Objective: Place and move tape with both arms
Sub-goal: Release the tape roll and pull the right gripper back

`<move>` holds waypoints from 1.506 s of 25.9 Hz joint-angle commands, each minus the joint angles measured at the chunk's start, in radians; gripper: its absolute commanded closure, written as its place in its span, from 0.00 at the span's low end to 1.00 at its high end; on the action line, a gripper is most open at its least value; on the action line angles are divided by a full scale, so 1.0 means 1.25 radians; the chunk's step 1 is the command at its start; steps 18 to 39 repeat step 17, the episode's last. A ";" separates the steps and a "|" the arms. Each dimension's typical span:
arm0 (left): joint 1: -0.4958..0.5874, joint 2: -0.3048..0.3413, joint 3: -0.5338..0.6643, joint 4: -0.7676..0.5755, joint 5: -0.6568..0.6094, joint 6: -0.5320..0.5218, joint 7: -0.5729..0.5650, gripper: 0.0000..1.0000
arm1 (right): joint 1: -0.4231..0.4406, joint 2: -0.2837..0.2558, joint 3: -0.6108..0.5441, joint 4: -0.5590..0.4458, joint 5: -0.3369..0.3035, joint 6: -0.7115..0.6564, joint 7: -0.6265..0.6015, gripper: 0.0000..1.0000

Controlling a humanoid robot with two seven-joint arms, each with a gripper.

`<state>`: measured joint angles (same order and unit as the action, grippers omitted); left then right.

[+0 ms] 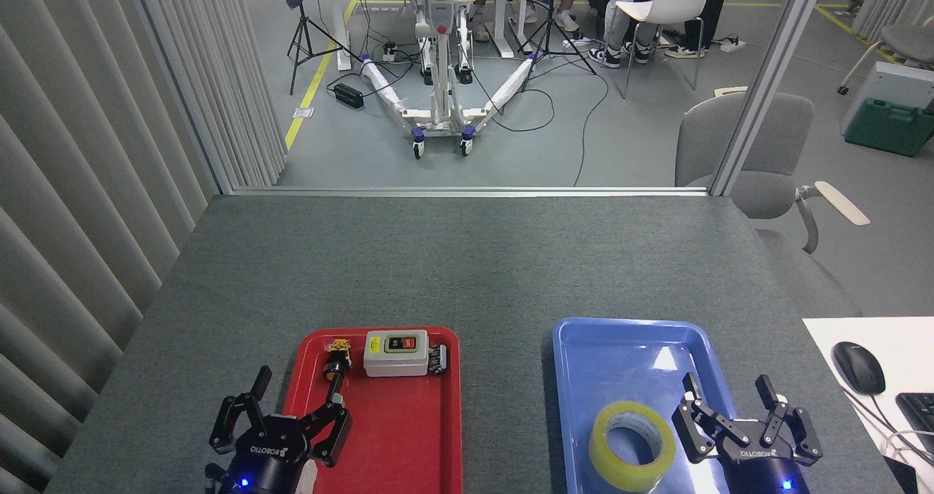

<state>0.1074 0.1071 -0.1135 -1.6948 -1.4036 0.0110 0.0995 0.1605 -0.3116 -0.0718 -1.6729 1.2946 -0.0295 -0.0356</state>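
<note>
**Both grippers open; tape lying in blue tray**

My left gripper (295, 399) is hovering at the near left, over the near-left corner of the red tray (408, 443), with its fingers spread wide and holding nothing. My right gripper (728, 393) is sitting at the near right, over the right side of the blue tray (584, 355), fingers likewise spread and empty.

The tape (631, 445) is lying flat in the near part of the blue tray, its hole facing up, just to the left of my right gripper and apart from its fingers.

Farther along the red tray, a grey switch box (395, 352) is resting at the far end, with a small black-and-brass part (336, 359) to its left and a small dark clip (438, 357) touching its right side.

Both trays are standing on the grey table (467, 260), well apart from each other. At the right edge, a black mouse (858, 367) is sitting on a white surface. Beyond the table, a grey chair (751, 151) and a white wheeled stand (440, 107) are occupying the floor.
</note>
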 commanded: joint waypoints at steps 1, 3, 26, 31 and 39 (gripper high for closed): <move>0.000 0.000 0.000 0.000 0.000 0.000 0.001 0.00 | 0.008 0.005 -0.004 -0.002 0.002 -0.001 -0.011 0.00; 0.000 -0.001 0.000 0.000 0.000 0.000 0.001 0.00 | 0.009 0.008 -0.004 -0.004 0.001 0.002 -0.011 0.00; -0.001 -0.001 0.000 -0.001 0.000 0.000 0.001 0.00 | 0.023 0.020 -0.020 -0.018 -0.001 0.003 -0.005 0.00; -0.001 -0.001 0.000 -0.001 0.000 0.000 0.001 0.00 | 0.023 0.020 -0.020 -0.018 -0.001 0.003 -0.005 0.00; -0.001 -0.001 0.000 -0.001 0.000 0.000 0.001 0.00 | 0.023 0.020 -0.020 -0.018 -0.001 0.003 -0.005 0.00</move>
